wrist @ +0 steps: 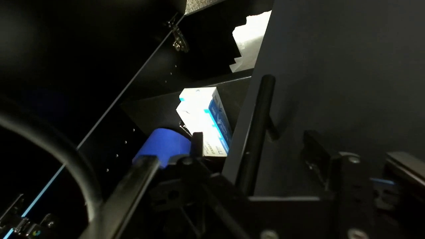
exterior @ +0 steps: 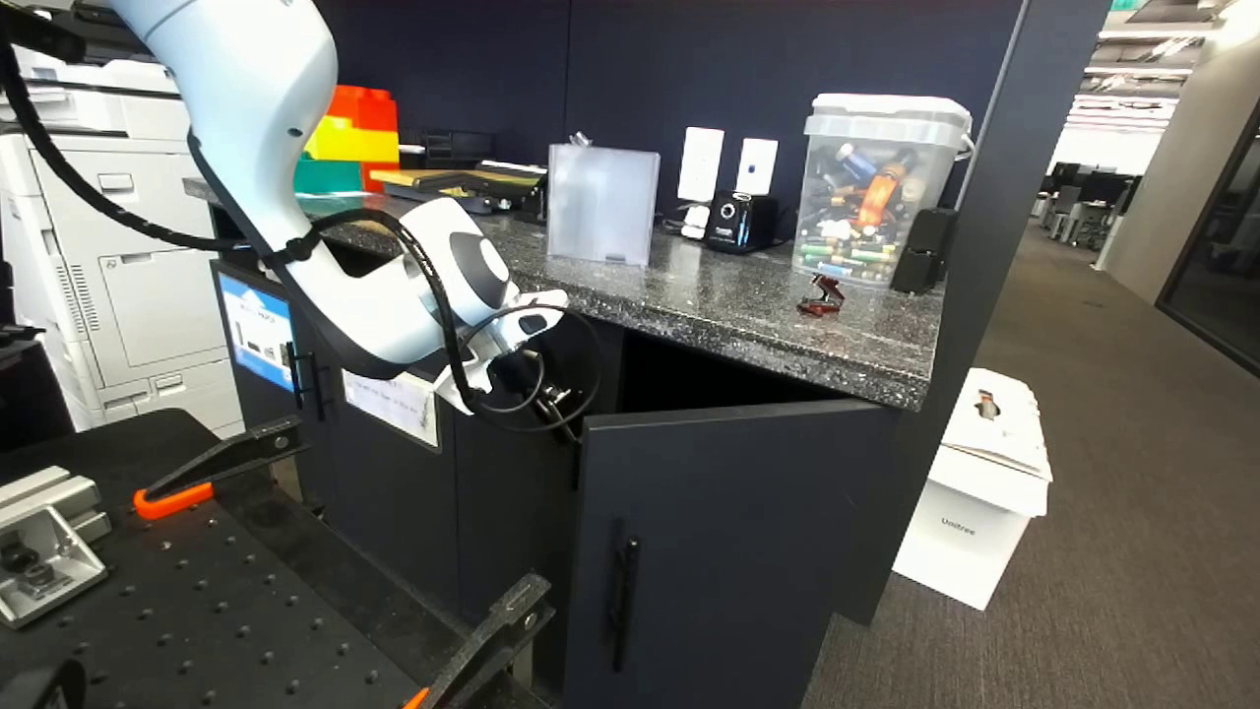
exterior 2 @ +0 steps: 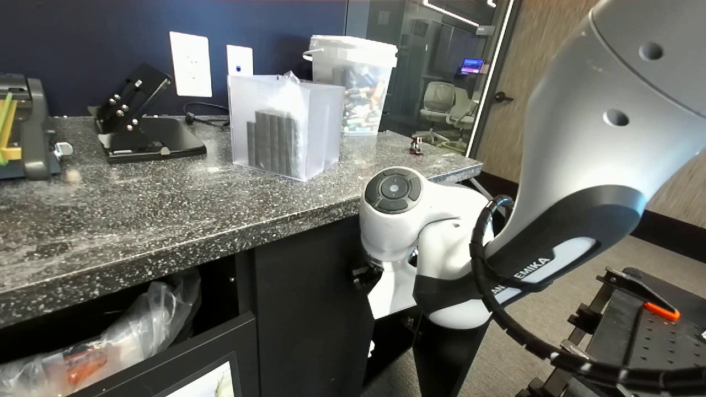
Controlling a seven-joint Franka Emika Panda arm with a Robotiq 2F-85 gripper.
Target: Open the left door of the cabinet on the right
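Note:
The cabinet [exterior: 733, 340] has dark doors under a speckled granite top. Its left door [exterior: 512, 532] looks shut or nearly shut; it also shows in the other exterior view [exterior 2: 309, 309]. In the wrist view, which seems upside down, the left door [wrist: 338, 83] fills the right side. Its black bar handle [wrist: 259, 132] runs between my open fingers. My gripper [wrist: 254, 142] has one finger before the door face and one before the dark interior; contact is not clear. The gripper [exterior: 564, 423] is at the door's free edge in both exterior views [exterior 2: 363, 275], its fingertips mostly hidden.
The twin right door [exterior: 728, 551] stands swung out beside my gripper. Inside are a white and blue box [wrist: 202, 122] and a blue round object [wrist: 166, 146]. A translucent container [exterior 2: 281, 132] stands on the granite above. A black work table [exterior: 217, 611] with clamps stands in front.

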